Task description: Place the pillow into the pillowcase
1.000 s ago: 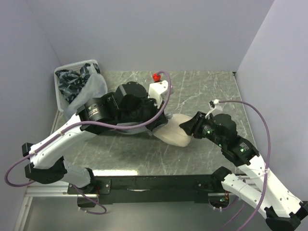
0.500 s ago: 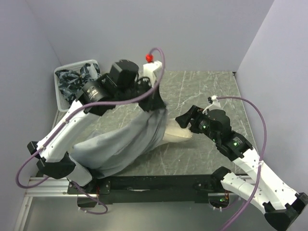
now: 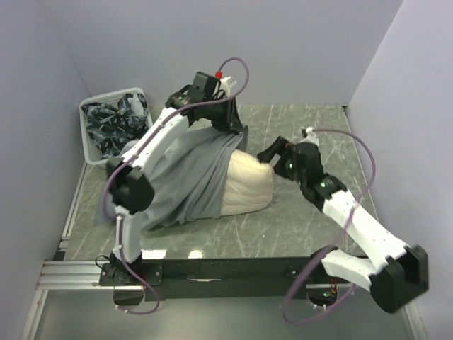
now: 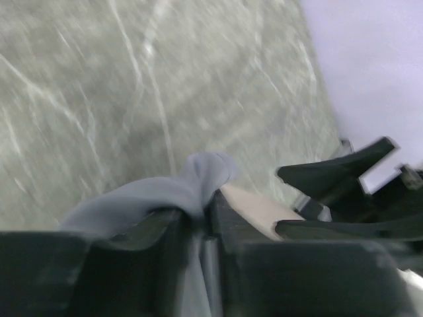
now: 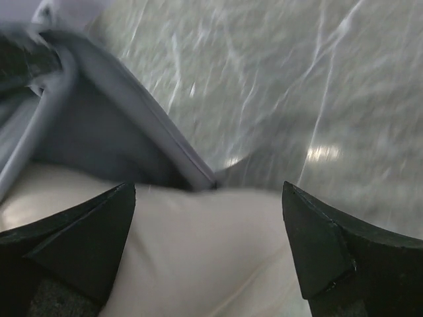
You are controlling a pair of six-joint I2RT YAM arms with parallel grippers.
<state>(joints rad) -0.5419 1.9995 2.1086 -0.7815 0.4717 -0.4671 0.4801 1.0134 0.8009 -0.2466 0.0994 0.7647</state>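
Left fingers (image 4: 155,231) stood narrow, pinching the edge of the grey pillowcase (image 4: 165,191) above the table (image 3: 304,127). Right fingers (image 5: 79,231) were spread wide, held nothing, just over the pillow (image 5: 198,251) end. Pillow lay on table, left part under draped pillowcase, right part bare.

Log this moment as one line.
left tool: shut on pillowcase edge | right tool: open over pillow | pillow: partly covered by pillowcase
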